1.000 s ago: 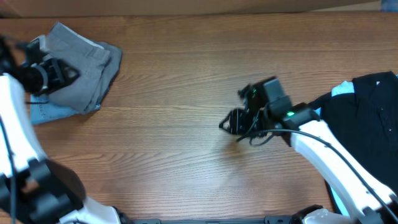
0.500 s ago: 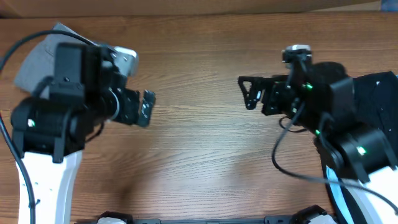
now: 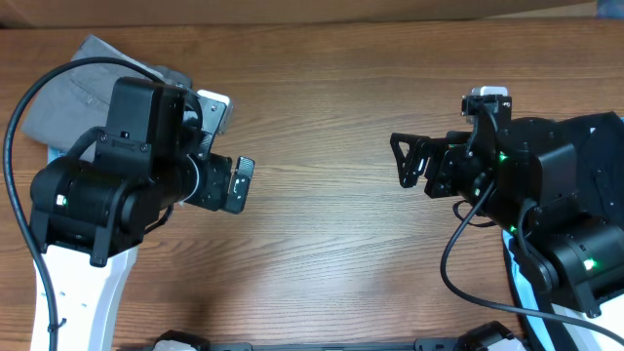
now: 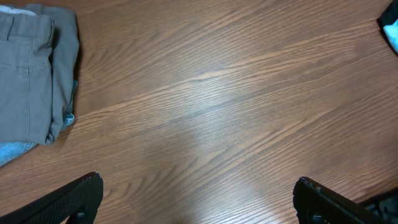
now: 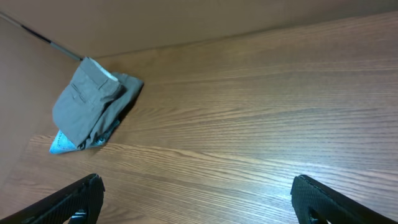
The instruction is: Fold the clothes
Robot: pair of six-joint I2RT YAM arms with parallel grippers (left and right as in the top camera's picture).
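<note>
The clothes, grey-khaki shorts [image 3: 68, 88], lie folded in a compact bundle at the table's far left, partly hidden by my left arm in the overhead view. The bundle shows at the top left of the left wrist view [image 4: 31, 68] and small and far off in the right wrist view [image 5: 87, 106]. My left gripper [image 3: 239, 183] [image 4: 199, 200] hangs open to the right of the shorts, over bare wood, holding nothing. My right gripper [image 3: 408, 162] [image 5: 199, 199] is open too, facing left across the table with nothing between its fingers.
Light-blue denim [image 4: 12, 152] [image 5: 61, 144] peeks out from under the grey bundle. A black garment [image 3: 597, 132] with light-blue trim [image 4: 390, 28] lies at the right edge, mostly behind my right arm. Bare wooden tabletop [image 3: 322, 117] spans the space between the grippers.
My left gripper has come off the shorts and moved right; my right gripper has left the table's middle and drawn back right. Both have risen and opened wide.
</note>
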